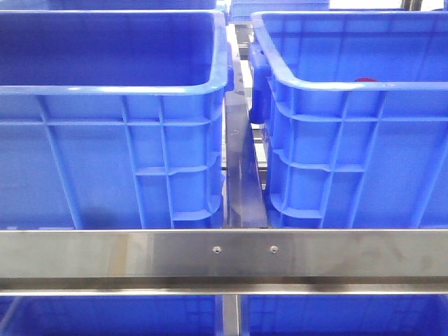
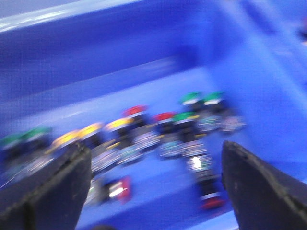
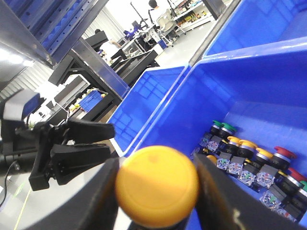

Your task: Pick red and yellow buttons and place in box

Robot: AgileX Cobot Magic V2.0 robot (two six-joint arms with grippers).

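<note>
R gripper [image 3: 156, 191] clamps 1 yellow button [image 3: 157, 186]; L gripper [image 2: 153, 187] gapes, holds nothing; carry yellow over box [image 1: 308, 84] rim, 3 o'clock side, drop gently

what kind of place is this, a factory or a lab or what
Probably an industrial workshop or robotics test floor: big blue crates sit on a steel rack, one holds rows of push buttons, and workbenches with seated people fill the background.

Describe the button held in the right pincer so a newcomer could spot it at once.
Find the blue crate holding rows of push buttons. In front of it, the right pincer grips one yellow button between its dark fingers. Unlike the green, yellow and red buttons lying inside, this smooth dome is out of the crate.
</note>
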